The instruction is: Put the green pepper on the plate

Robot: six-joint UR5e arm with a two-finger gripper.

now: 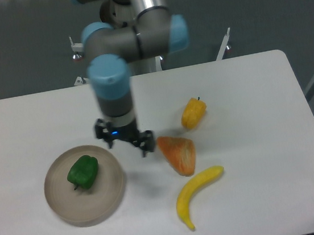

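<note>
A white worktop (253,197) seen from above and in front, with a dark wall behind it. At the left sits the plate (59,209), round and tan with a raised rim. The green pepper (83,172) lies on the plate, a little left of its centre and toward the far side, with its short stem pointing to the near edge; nothing touches it. Just right of the plate, above the bare worktop, hangs the hand (126,140) — dark, pointing straight down, with a small blue light on it. Its two fingers stand spread apart and hold nothing. The arm (113,94) rises from the hand as a grey tube with light blue joint caps and bends back toward a silver column at the top of the view. Right of the hand, close to its right finger, lies an orange wedge (178,154) of rough texture. Beyond the wedge, farther from the viewer, is a small yellow pepper (193,113) with a dark stem. Nearest the viewer — below the wedge — lies a curved banana (196,194), apart from the others.
</note>
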